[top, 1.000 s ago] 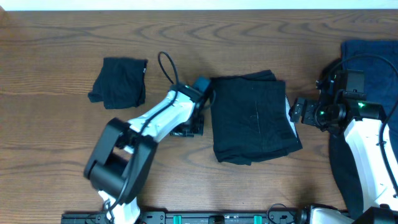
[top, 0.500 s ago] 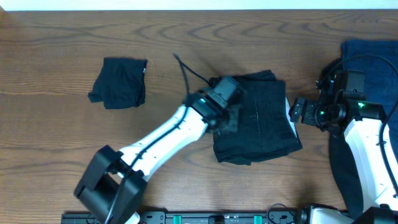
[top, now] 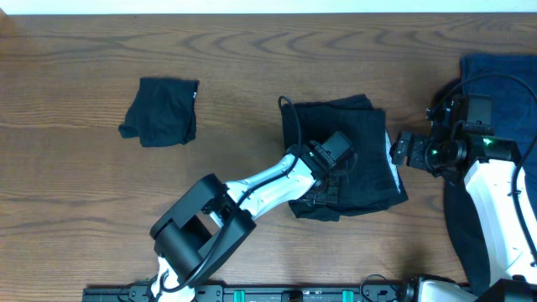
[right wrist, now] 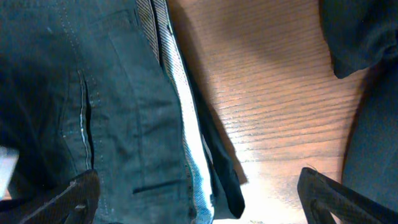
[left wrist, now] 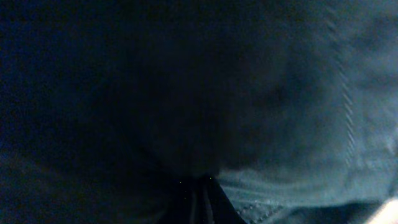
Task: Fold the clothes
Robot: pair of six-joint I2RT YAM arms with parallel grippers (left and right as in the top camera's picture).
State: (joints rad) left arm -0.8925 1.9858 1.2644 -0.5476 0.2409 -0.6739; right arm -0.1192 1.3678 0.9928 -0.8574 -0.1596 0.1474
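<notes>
Smoothing the large black garment (top: 369, 143), lying as a thick folded rectangle just right of the table's (top: 84, 193) middle, with its pale inner edge (right wrist: 186, 143) showing along the right side. Pressing down on its near-left part with the left gripper (top: 325, 183), jaws pressed together, seemingly pinching nothing, though the dark wrist view is giving little away. Hovering just beside that right side with the right gripper (top: 401, 153), fingers spread wide and holding nothing. Lying well apart: a small folded black garment (top: 161, 111) toward the far left corner and a navy-blue cloth (top: 503, 84) at the right edge. Probably flattening a fold. Calling next for opening the left gripper, then closing it on the black garment to reshape it
</notes>
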